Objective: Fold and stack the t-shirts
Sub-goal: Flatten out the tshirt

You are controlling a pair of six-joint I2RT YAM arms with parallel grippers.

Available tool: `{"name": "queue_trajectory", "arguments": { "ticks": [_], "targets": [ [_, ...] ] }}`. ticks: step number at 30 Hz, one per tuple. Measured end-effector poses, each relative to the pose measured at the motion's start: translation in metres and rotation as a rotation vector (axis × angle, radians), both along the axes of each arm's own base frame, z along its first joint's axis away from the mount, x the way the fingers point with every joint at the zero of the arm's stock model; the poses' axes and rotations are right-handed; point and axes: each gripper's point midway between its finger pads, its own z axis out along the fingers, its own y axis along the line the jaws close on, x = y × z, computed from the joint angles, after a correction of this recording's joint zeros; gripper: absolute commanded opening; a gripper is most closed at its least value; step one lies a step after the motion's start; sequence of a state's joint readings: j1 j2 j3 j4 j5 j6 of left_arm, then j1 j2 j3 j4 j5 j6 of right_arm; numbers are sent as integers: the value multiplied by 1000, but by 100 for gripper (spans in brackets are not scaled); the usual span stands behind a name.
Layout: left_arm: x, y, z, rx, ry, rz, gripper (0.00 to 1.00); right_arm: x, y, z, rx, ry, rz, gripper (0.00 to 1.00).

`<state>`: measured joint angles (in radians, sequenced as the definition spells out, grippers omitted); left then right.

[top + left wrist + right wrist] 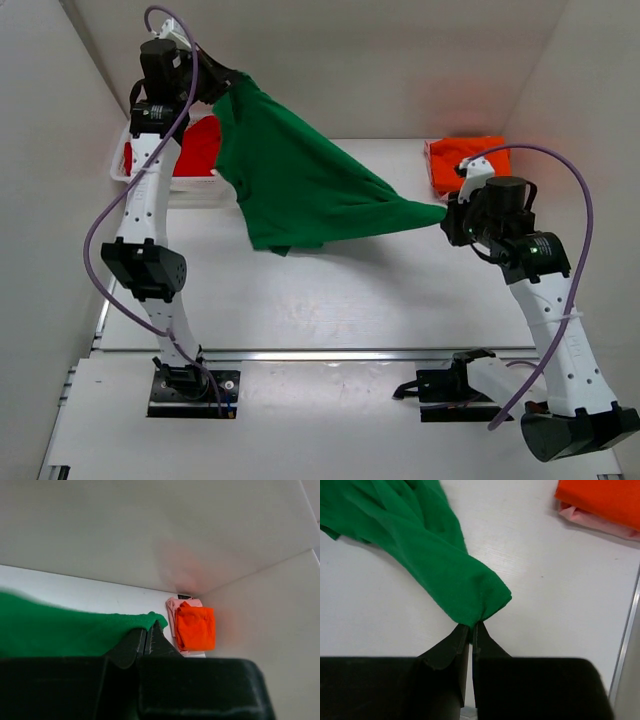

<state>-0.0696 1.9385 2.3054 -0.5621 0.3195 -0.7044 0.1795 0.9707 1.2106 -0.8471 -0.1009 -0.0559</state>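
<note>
The green t-shirt [300,185] hangs stretched in the air between my two grippers. My left gripper [222,82] is raised at the back left and is shut on one corner of it [150,621]. My right gripper [447,216] is lower at the right and is shut on a bunched end of the green cloth [470,595]. The shirt's lower edge sags to the table. The orange t-shirt [468,160] lies folded at the back right, on something pale pink [172,607]; it also shows in the right wrist view [605,497]. The red t-shirt [195,145] lies in the white basket.
The white mesh basket [120,170] stands at the back left behind the left arm. White walls close the back and both sides. A metal rail [330,354] runs along the table's near edge.
</note>
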Motion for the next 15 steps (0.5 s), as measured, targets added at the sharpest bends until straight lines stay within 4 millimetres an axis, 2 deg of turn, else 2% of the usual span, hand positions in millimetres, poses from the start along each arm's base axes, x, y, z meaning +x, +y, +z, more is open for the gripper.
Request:
{"name": "queue_trajectory", "arguments": {
  "ticks": [4,6,8,12,15],
  "targets": [
    [-18,13,-2,1,14,15,0,0,0,28,19,-72,-6,0],
    [-34,18,9,6,-2,23,0,-2,5,47,34,-121,8,0],
    [-51,25,33,6,-54,37,0,-8,8,68,55,-174,17,0],
    [-92,33,105,-1,-223,56,0,-25,6,105,87,-280,19,0],
    [-122,36,157,-18,-363,69,0,-33,5,125,99,-332,21,0]
  ]
}}
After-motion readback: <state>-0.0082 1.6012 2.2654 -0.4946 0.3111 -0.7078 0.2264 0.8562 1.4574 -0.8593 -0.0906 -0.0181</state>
